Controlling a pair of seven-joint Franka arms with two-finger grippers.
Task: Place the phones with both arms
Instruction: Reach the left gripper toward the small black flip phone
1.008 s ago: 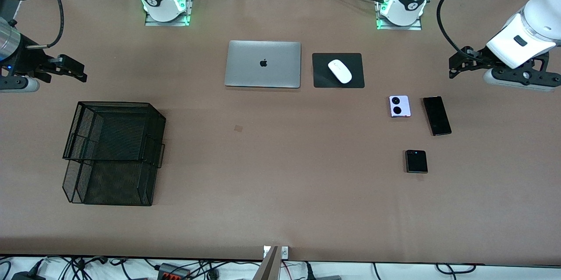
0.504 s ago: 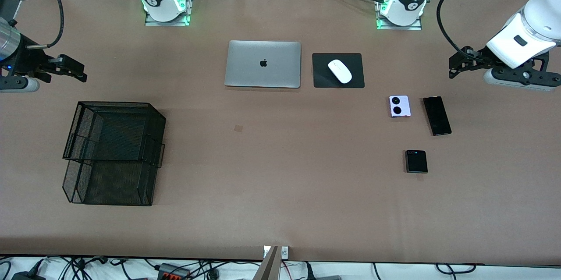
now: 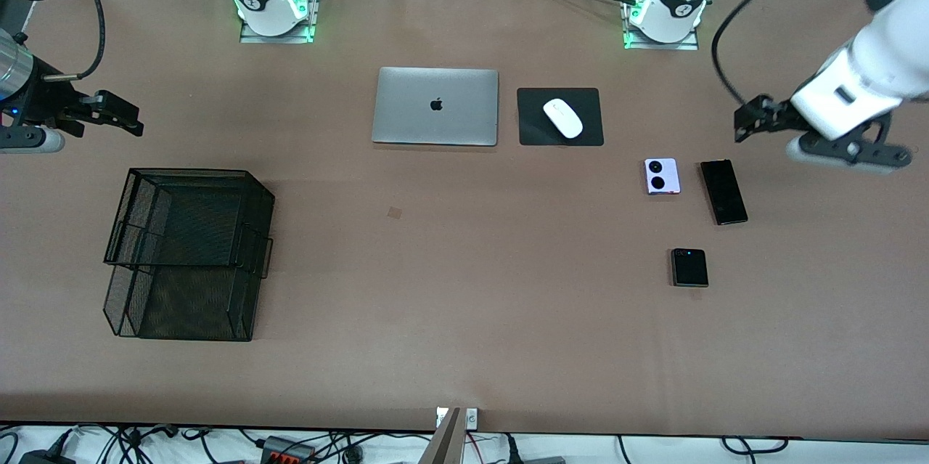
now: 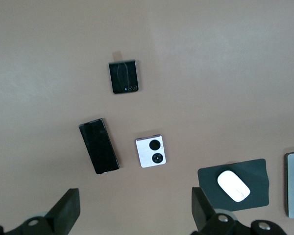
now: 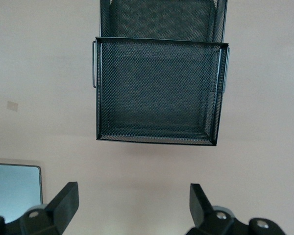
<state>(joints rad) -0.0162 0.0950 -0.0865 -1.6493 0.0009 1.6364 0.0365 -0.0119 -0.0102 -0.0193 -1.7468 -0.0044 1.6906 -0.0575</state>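
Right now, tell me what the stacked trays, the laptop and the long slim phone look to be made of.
Stacked trays: black wire mesh, likely metal; the table shows through the weave. Laptop: matte silver shell, probably aluminium, with an even dull sheen. Slab phone: glossy black face, likely glass; its frame material cannot be told.

The brown table [image 3: 464,304] carries a silver laptop [image 3: 435,106] beside a black mouse pad [image 3: 535,128]; toward the left arm's end lie a lilac flip phone [image 3: 662,176], a black slab phone [image 3: 723,192] and, nearer the front camera, a black flip phone [image 3: 689,267]; toward the right arm's end stands a black mesh tray [image 3: 187,253], seemingly two-tiered; a small brownish patch [image 3: 394,213], perhaps tape, lies mid-table.
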